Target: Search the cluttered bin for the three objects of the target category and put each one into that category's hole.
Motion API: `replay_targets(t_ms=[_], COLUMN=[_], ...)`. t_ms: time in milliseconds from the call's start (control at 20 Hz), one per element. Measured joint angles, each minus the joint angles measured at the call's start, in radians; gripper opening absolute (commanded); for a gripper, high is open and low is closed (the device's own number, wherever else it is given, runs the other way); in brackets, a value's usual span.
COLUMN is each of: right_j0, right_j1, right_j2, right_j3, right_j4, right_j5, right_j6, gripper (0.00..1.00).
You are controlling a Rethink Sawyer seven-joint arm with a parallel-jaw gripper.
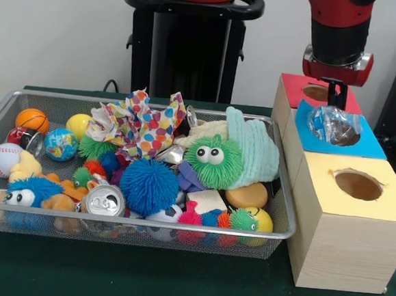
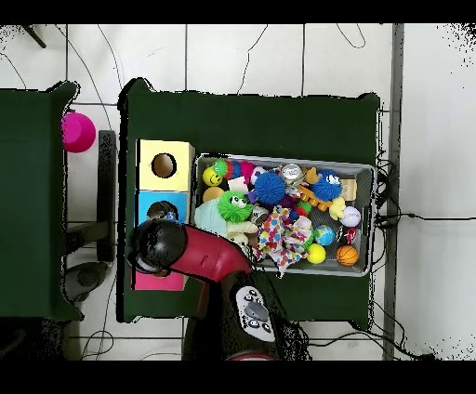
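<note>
While the red arm [image 1: 341, 25] hangs over the row of 3 boxes, its pincer [image 1: 336, 97] sits just above a crumpled clear plastic bag [image 1: 333, 124] lying at the hole of the blue-topped box [image 1: 370, 144]; whether it grips the bag, I cannot tell. Beside them on the green worktop [image 1: 140, 274], the wire bin [image 1: 274, 231] is heaped with toys.

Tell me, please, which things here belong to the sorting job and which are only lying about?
Job: black claw; crumpled clear plastic wrapper under it; blue-topped wooden box; silver wire-mesh bin.
Lying about: green fuzzy toy with eyes; blue spiky rubber ball; orange mini basketball; pink round object apart from the bin.
</note>
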Motion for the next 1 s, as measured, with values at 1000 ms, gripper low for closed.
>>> replay_targets(t_ms=[1000], right_j0=[0.051], right_j1=[-0.1], right_j2=[-0.231], right_j3=[-0.076], right_j4=[-0.017], right_j5=[0.01], right_j6=[0.0], gripper=[0.0])
